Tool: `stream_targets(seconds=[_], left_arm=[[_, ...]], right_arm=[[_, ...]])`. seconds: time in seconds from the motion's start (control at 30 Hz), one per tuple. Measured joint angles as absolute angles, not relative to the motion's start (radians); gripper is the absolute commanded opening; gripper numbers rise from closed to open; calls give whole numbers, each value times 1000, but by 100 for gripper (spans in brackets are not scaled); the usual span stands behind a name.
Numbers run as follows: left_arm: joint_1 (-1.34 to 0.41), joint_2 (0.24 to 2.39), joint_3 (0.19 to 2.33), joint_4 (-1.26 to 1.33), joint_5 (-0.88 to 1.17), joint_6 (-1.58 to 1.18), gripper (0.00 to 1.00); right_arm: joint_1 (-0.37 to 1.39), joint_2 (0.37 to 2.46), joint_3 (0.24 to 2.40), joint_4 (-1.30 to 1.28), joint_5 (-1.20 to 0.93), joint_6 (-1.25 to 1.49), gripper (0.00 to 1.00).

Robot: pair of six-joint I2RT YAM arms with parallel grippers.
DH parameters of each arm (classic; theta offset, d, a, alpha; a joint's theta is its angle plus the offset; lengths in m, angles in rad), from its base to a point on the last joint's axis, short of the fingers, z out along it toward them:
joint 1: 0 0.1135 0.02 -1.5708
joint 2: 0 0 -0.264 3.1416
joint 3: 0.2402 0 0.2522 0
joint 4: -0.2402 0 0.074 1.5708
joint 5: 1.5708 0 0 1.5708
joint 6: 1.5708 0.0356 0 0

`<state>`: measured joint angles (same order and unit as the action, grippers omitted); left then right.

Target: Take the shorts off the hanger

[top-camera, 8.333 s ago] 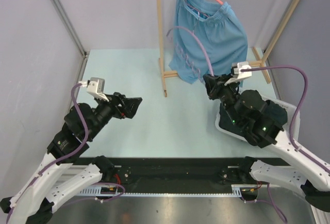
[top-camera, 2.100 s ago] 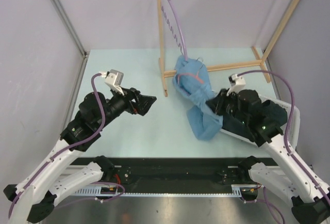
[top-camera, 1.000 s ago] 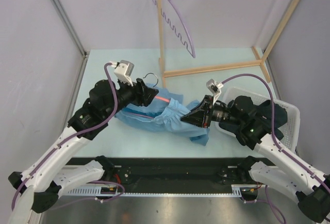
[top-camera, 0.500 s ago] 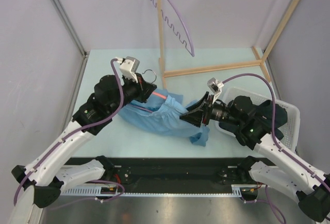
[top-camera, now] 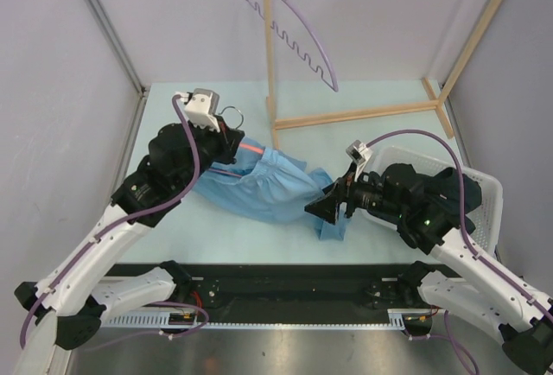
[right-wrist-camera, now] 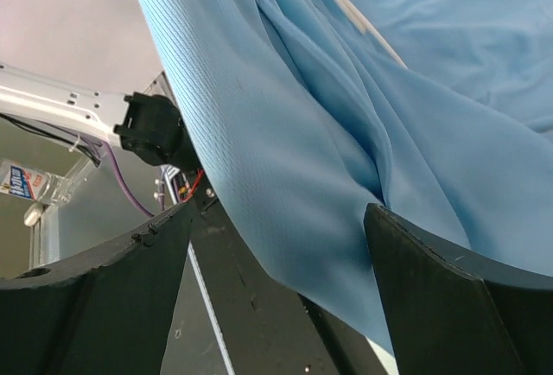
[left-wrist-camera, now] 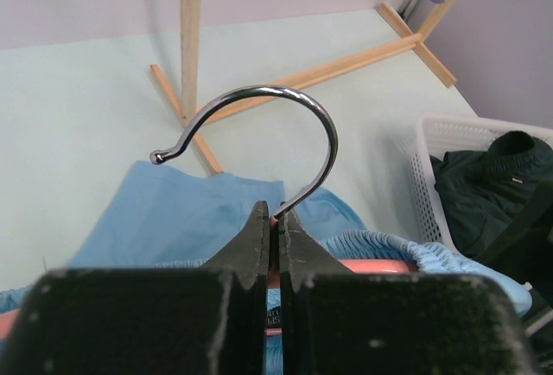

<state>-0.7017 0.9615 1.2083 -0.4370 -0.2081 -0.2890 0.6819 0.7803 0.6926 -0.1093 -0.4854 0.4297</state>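
The left tool (left-wrist-camera: 276,216) is clenched on the wire neck of the hanger (left-wrist-camera: 289,124), just under its hook. The light blue shorts (top-camera: 259,187) sit on the hanger's pink bar directly beneath that tool. From there they trail across the table (top-camera: 371,133) to the tip of the right tool (top-camera: 321,209). The right tool is released: its fingers are spread wide, with blue cloth draped loosely between them. Behind it, the black shorts (left-wrist-camera: 492,176) lie in a white basket (left-wrist-camera: 429,187).
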Motion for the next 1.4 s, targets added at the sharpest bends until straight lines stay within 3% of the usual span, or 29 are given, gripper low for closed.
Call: stream_targets(seconds=[0.17, 0.37, 0.43, 0.47, 0.53, 0.87, 1.17, 1.4], left_arm=[[-702, 949, 1236, -445, -253, -286, 0], [-702, 915, 1246, -451, -297, -287, 0], [-702, 906, 1246, -453, -313, -287, 0], [-702, 900, 1246, -453, -322, -287, 0], [-702, 889, 1246, -452, -335, -288, 0], [-703, 785, 1163, -412, -474, -299, 0], [-719, 694, 1044, -327, -573, -342, 0], [-728, 651, 1013, -324, -571, -387, 0]], right_arm=[[685, 780, 693, -144, -477, 417, 78], [690, 788, 693, -150, -474, 417, 63], [692, 796, 693, -149, -468, 417, 42], [693, 798, 692, -148, -459, 421, 21], [696, 798, 692, -144, -444, 415, 0], [699, 761, 692, -135, -208, 495, 0], [708, 523, 693, -301, 165, 617, 0], [628, 487, 694, -439, 226, 725, 0]])
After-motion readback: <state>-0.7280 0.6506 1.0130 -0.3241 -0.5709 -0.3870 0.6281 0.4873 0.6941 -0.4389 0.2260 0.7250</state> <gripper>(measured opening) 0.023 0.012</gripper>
